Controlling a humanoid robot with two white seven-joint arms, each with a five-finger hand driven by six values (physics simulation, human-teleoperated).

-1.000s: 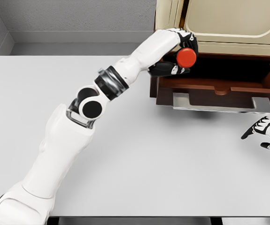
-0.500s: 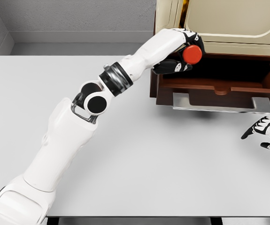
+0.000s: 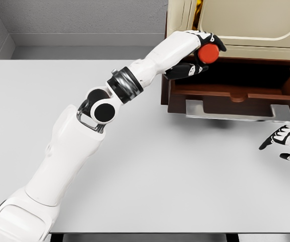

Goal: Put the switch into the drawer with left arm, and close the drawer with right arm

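Head view: left hand (image 3: pixel 197 53) holding the switch (image 3: pixel 208 54) above an open drawer (image 3: pixel 235 88).
Drawer: dark brown wood, pulled out of a cream cabinet (image 3: pixel 245 25), interior in shadow, contents cannot be told. Switch: round, red, glossy, pinched between the left fingers over the drawer's back left corner. Right hand (image 3: pixel 286 143): fingers spread, holding nothing, at the right edge above the smooth white bench (image 3: pixel 150 166).

Head camera, high, looking down on table (image 3: pixel 150 166).

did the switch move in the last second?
Yes. The switch, held in the left robot hand, went up and right, further over the open drawer, toward the cabinet.
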